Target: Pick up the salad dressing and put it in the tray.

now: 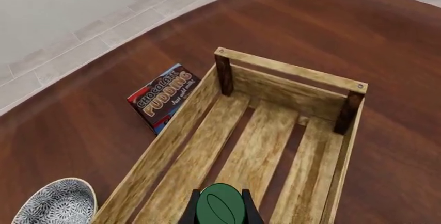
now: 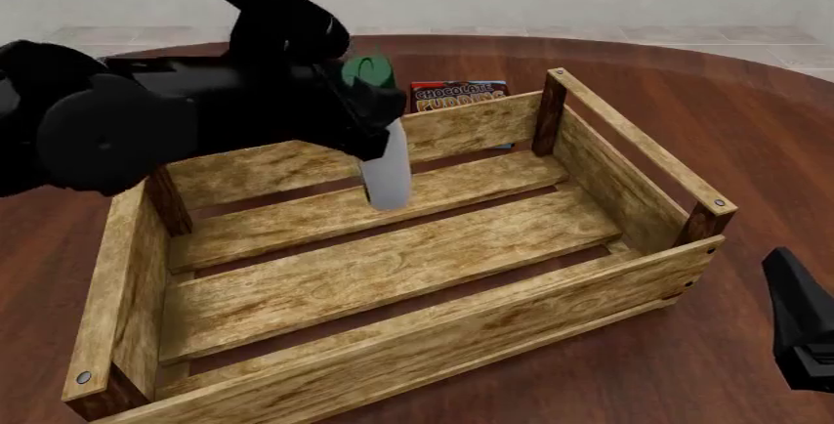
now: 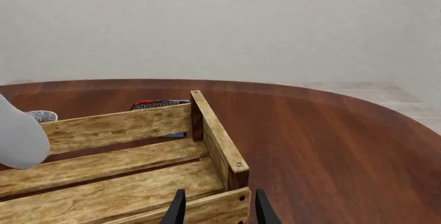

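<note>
Bottle [image 2: 385,175] top behind left end effector [image 2: 369,111]

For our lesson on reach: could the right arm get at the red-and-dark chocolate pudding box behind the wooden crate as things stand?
Probably not easily. The pudding box lies beyond the crate's far wall, with the right gripper at the near corner and the left gripper holding the white bottle between.

1. On the red-and-dark flat pudding box [image 1: 163,96], lying at the crate's one o'clock, I read "CHOCOLATE PUDDING".
2. A smaller script line beneath is too blurred for me.
</note>
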You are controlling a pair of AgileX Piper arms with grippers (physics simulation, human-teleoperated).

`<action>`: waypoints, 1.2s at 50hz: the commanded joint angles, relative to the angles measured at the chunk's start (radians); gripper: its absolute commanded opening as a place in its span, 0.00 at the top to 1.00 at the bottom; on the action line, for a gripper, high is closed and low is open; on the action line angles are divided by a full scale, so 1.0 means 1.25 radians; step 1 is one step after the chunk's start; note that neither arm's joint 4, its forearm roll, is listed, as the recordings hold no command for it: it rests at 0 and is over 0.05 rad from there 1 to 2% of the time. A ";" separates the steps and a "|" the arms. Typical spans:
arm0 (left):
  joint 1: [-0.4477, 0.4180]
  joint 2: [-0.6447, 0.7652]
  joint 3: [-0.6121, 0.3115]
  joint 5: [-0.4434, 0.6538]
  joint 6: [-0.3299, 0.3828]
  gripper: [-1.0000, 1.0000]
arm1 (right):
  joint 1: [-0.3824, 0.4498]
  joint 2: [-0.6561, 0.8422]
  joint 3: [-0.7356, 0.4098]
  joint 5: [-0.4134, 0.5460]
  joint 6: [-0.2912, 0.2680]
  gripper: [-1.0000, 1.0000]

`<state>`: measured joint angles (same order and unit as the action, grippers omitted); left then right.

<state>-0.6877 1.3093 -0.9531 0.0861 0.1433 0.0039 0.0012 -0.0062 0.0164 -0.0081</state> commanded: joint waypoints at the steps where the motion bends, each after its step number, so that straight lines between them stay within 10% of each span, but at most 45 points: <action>1: 0.005 0.033 0.002 -0.015 0.004 1.00 | 0.000 0.000 0.000 0.000 0.001 0.00; 60: 0.043 0.094 0.069 -0.089 -0.058 1.00 | -0.012 -0.001 0.000 -0.005 0.009 0.00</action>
<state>-0.6398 1.4220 -0.8779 -0.0024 0.0674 -0.0096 0.0006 -0.0075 0.0125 0.0008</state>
